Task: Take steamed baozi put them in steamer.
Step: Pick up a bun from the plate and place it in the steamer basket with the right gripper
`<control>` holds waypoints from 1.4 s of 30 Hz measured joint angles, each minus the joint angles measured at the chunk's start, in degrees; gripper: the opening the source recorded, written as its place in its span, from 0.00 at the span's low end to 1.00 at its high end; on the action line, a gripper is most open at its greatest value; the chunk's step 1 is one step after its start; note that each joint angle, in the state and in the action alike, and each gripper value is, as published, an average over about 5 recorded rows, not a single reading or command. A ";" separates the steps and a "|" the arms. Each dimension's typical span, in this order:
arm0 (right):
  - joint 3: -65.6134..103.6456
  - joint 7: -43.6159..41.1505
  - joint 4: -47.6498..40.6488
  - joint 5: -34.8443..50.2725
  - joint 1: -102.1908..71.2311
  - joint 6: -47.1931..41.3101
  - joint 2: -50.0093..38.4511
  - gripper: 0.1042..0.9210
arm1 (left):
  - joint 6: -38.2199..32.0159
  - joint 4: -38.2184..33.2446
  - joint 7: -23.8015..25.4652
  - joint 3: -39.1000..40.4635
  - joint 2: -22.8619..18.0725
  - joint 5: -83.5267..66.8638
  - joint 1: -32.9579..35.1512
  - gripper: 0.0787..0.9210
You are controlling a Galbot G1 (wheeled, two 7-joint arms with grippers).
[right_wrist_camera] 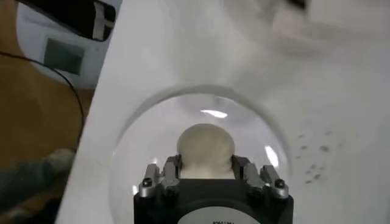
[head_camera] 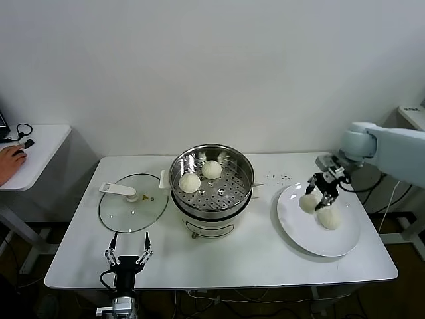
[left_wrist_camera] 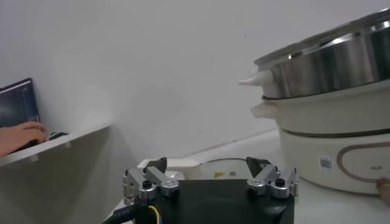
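The steamer (head_camera: 211, 179) stands mid-table with two baozi (head_camera: 190, 183) (head_camera: 212, 169) on its perforated tray; its steel wall also shows in the left wrist view (left_wrist_camera: 341, 61). The white plate (head_camera: 299, 232) at the right holds one baozi (head_camera: 329, 218). My right gripper (head_camera: 321, 197) is over the plate and shut on another baozi (head_camera: 309, 203). In the right wrist view that baozi (right_wrist_camera: 205, 145) sits between the fingers of the right gripper (right_wrist_camera: 205, 163) over the plate (right_wrist_camera: 137, 143). My left gripper (head_camera: 127, 251) is open and empty near the table's front edge.
A glass lid (head_camera: 133, 211) with a white handle lies flat left of the steamer, just beyond the left gripper (left_wrist_camera: 207, 165). Dark specks (head_camera: 279, 177) lie on the table behind the plate. A person's hand (head_camera: 10, 159) rests on a side table at far left.
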 measured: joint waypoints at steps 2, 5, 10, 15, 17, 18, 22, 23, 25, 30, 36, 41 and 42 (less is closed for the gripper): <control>-0.37 0.56 -1.20 -0.30 1.38 4.54 1.65 0.54 | 0.00 0.19 0.00 -0.01 0.00 0.00 -0.06 0.88; -0.63 1.41 -3.05 -1.20 3.21 11.66 4.16 0.54 | 0.00 0.51 0.00 -0.05 0.00 0.00 -0.22 0.88; -0.81 3.04 -4.50 -3.15 5.90 22.34 8.37 0.54 | 0.09 0.91 0.00 0.05 0.00 0.00 -0.55 0.88; -0.22 5.06 -4.10 -5.46 8.14 30.06 12.82 0.54 | 0.33 1.01 0.02 -0.08 0.00 -0.12 -0.83 0.88; 0.21 5.84 -3.99 -6.43 8.63 32.23 14.61 0.54 | 0.38 1.00 0.03 -0.21 0.00 -0.25 -0.83 0.88; 0.43 6.22 -4.02 -6.92 8.77 33.18 15.53 0.54 | 0.39 0.99 0.04 -0.28 0.00 -0.32 -0.82 0.88; 1.29 7.67 -4.47 -8.56 8.95 36.21 19.29 0.54 | 0.40 0.93 0.04 -0.53 0.00 -0.63 -0.75 0.88; 1.51 7.99 -4.59 -8.90 8.95 36.83 20.24 0.54 | 0.40 0.89 0.04 -0.57 0.00 -0.71 -0.72 0.88; 1.97 8.57 -4.73 -9.54 8.85 37.90 22.10 0.54 | 0.40 0.78 0.04 -0.61 0.00 -0.87 -0.66 0.88; 2.99 9.71 -4.45 -10.58 7.89 39.84 26.45 0.54 | 0.36 0.41 0.05 -0.64 0.00 -1.14 -0.46 0.88; 3.23 10.23 -4.00 -11.20 6.43 40.57 30.45 0.55 | 0.25 0.00 0.05 -0.69 0.00 -1.47 -0.15 0.88; 3.15 10.25 -3.93 -11.75 5.30 40.56 32.48 0.55 | 0.14 0.01 0.07 -1.00 0.00 -1.91 -0.25 0.88; 3.09 10.22 -3.96 -11.88 5.04 40.56 32.77 0.55 | 0.13 0.04 0.08 -1.04 0.00 -1.98 -0.28 0.88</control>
